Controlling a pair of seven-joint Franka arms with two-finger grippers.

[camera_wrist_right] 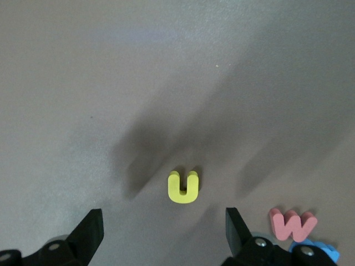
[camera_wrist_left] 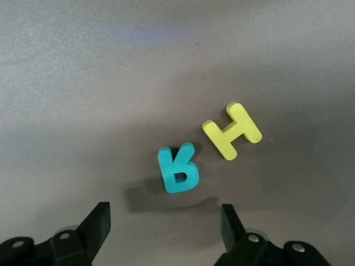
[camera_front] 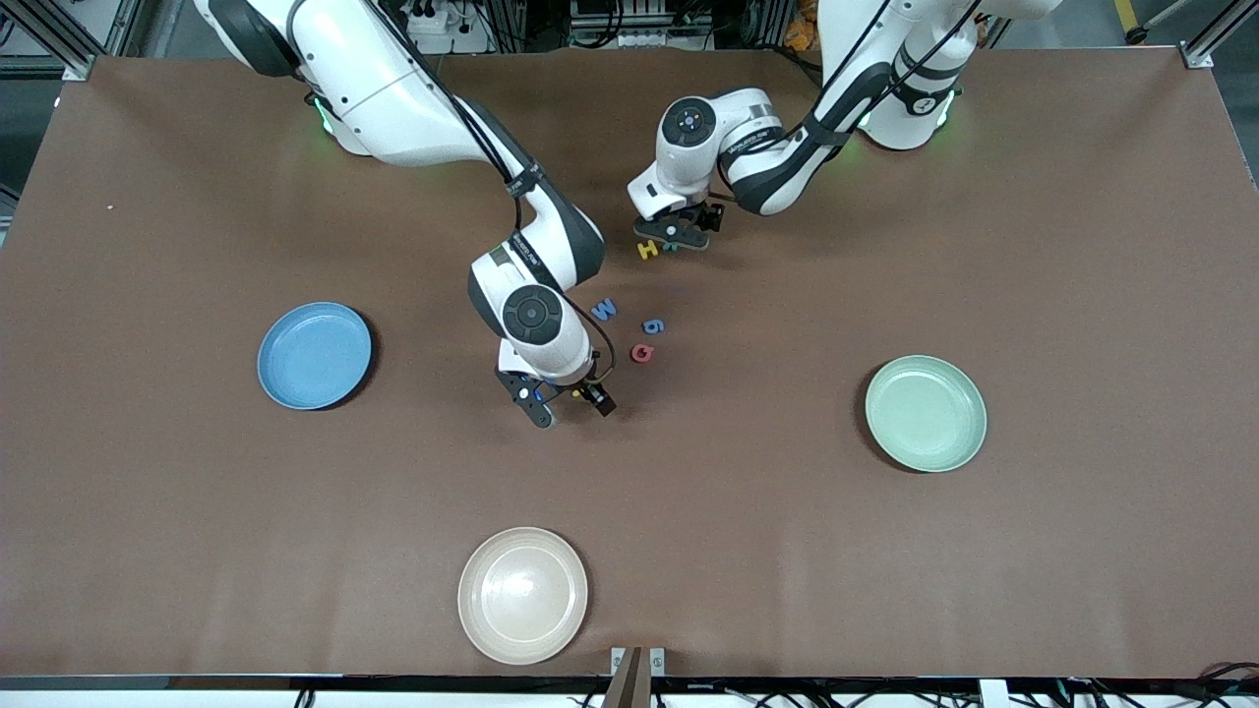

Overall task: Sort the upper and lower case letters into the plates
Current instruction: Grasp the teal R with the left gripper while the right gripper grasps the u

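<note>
My left gripper (camera_wrist_left: 165, 211) hangs open just above the table by a teal letter (camera_wrist_left: 178, 169) and a yellow H (camera_wrist_left: 232, 131); nothing is between its fingers. In the front view it (camera_front: 677, 236) partly covers the teal piece beside the H (camera_front: 647, 250). My right gripper (camera_wrist_right: 165, 214) is open and empty over a yellow u (camera_wrist_right: 183, 186), with a red w (camera_wrist_right: 292, 223) and a blue piece (camera_wrist_right: 323, 250) beside it. From the front, the right gripper (camera_front: 570, 405) is low over the table's middle. A blue W (camera_front: 604, 310), a blue g (camera_front: 653, 325) and a red G (camera_front: 641, 353) lie between the grippers. The sky blue plate (camera_front: 315, 355) and the mint green plate (camera_front: 926, 413) hold nothing.
A cream-beige dish (camera_front: 522, 595) sits near the table's front edge, nearest the front camera. The blue plate is toward the right arm's end, the green plate toward the left arm's end. The brown table top (camera_front: 197, 511) lies bare around them.
</note>
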